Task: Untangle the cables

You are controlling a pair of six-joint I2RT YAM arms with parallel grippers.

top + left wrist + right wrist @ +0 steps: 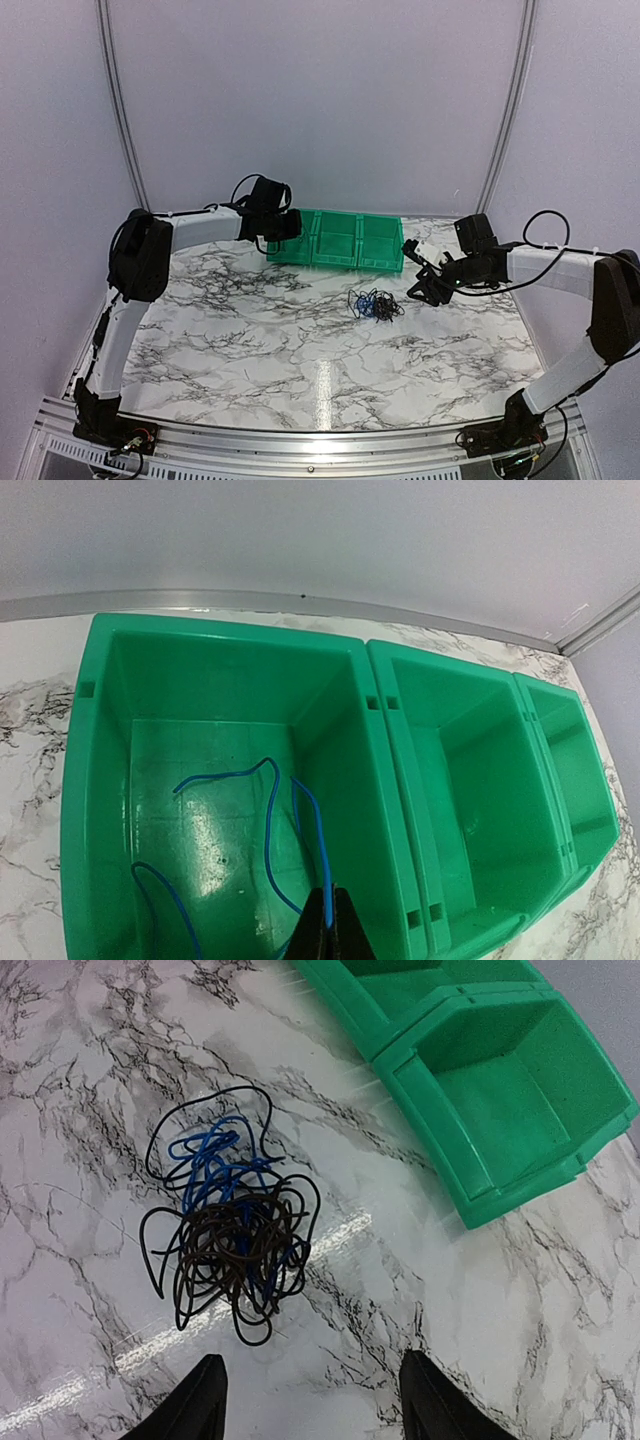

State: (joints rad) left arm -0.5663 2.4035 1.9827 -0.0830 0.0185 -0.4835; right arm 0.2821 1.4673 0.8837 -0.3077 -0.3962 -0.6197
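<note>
With the left end effector (330, 925) clamped on a blue cable (270, 820) above the bin (90, 780), the right end effector (312, 1400), spread wide, might grab several strands of the clump (235, 1250) just ahead together.

Item 1, left arm (205, 228): I count white tubular links, bulky black joint housings and a black base (95, 415). A thick black left cable (245, 185) loops over its wrist.
Item 2, left gripper (331, 905): black, with slim left fingers (348, 942) tapering to narrow tips.
Item 3, right arm (555, 268): same white links and black joints. I note a black right cable (545, 222) looped by the forearm and a small white patch at the wrist.
Item 4, right gripper (312, 1358): black, with broad matte right fingers (195, 1410) and rounded tips.
</note>
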